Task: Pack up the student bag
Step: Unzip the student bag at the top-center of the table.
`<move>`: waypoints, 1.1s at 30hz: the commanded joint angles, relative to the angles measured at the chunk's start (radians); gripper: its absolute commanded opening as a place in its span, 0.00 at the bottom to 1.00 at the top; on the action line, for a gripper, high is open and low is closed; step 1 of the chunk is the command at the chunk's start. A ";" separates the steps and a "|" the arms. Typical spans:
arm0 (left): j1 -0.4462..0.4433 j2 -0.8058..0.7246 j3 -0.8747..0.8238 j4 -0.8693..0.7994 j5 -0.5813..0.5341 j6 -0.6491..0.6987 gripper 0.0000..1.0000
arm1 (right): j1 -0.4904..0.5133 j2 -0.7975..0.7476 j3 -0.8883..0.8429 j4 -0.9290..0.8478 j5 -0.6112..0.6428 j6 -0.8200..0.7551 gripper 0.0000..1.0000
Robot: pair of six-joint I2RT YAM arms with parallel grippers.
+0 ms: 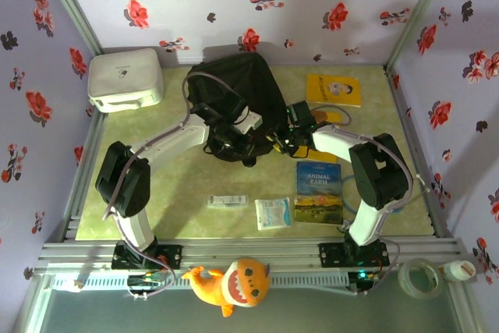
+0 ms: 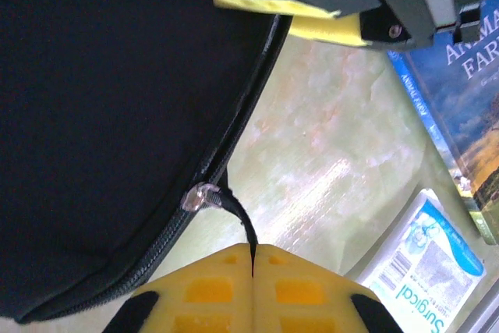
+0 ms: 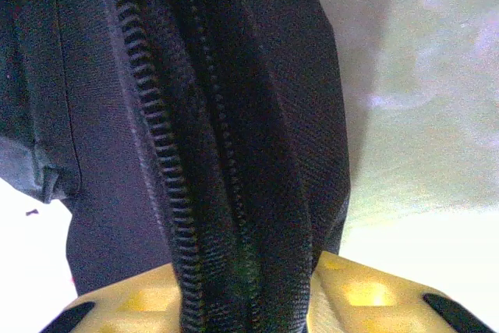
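Black bag [image 1: 234, 87] lies just beyond both grippers; we see left gripper [image 2: 252, 255] pinching zipper pull [image 2: 238, 220], right gripper [image 3: 248, 302] closing on zipper seam [image 3: 168, 193] lengthwise.

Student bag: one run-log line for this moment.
left tool: shut on zipper pull | right tool: closing on student bag at zipper edge | Animal Farm book: not packed

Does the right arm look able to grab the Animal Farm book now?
Probably not right now: the right hand is closing on the student bag. Nothing lies over the Animal Farm book, so once it lets go, likely yes.
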 commanded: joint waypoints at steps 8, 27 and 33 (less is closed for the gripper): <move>-0.002 -0.115 -0.029 -0.192 -0.139 0.058 0.00 | -0.001 0.016 0.013 -0.005 0.126 -0.010 0.24; 0.060 -0.084 -0.077 -0.250 -0.276 0.052 0.00 | -0.002 0.035 0.042 -0.090 0.229 -0.064 0.18; 0.084 -0.070 -0.092 -0.259 -0.276 0.056 0.00 | -0.002 0.027 0.043 -0.110 0.262 -0.076 0.16</move>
